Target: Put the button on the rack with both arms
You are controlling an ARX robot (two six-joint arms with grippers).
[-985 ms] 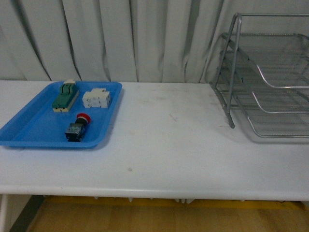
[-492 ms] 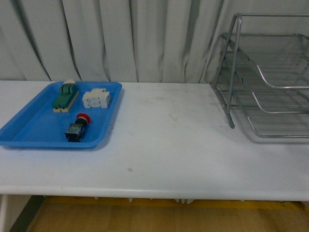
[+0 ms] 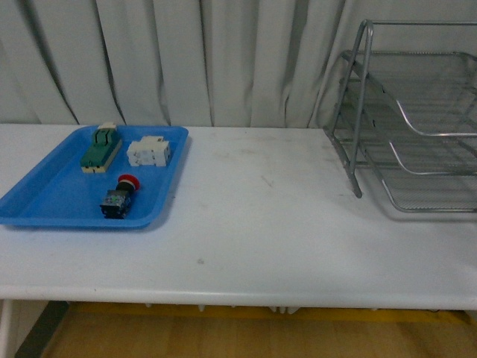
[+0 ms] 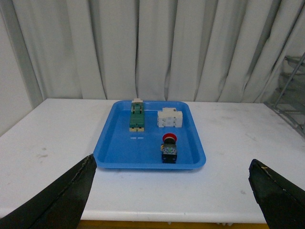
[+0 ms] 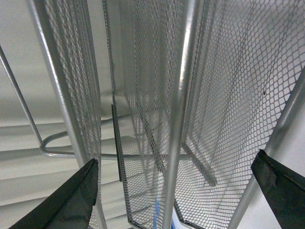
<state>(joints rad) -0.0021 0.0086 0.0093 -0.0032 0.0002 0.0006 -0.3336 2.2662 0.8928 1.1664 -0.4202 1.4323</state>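
On the blue tray (image 3: 45,203) at the robot's left, the button (image 3: 119,196) lies on its side with its red cap away from the robot. Its long axis runs roughly straight ahead of the left gripper (image 4: 171,162), whose jaws are wide apart. That arm seems nearer. The right gripper (image 5: 176,159), jaws also apart, faces the rack (image 3: 417,112), well apart from the button.

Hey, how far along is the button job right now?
Done: nothing; the button lies in the blue tray, far from the rack. In hand: nothing; left gripper is open facing the tray, right gripper open at the rack's mesh. Left: pick up, carry across, place.
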